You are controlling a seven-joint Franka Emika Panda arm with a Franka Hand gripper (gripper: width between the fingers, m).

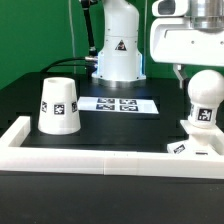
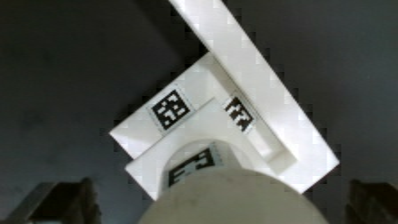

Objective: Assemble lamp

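Observation:
A white round bulb (image 1: 205,90) stands upright in the white square lamp base (image 1: 200,137) at the exterior view's right, next to the white border wall. In the wrist view the bulb (image 2: 222,190) fills the foreground, with the tagged base (image 2: 187,118) beneath it. My gripper (image 1: 179,72) hangs around the top of the bulb, toward the exterior view's right. It is open and empty. Its dark fingers (image 2: 64,202) stand wide apart on either side of the bulb without touching it. The white cone-shaped lamp shade (image 1: 58,105) stands apart at the exterior view's left.
The marker board (image 1: 118,103) lies flat mid-table in front of the robot's base (image 1: 118,60). A raised white border wall (image 1: 90,162) runs along the table's front and sides and shows in the wrist view (image 2: 240,50) too.

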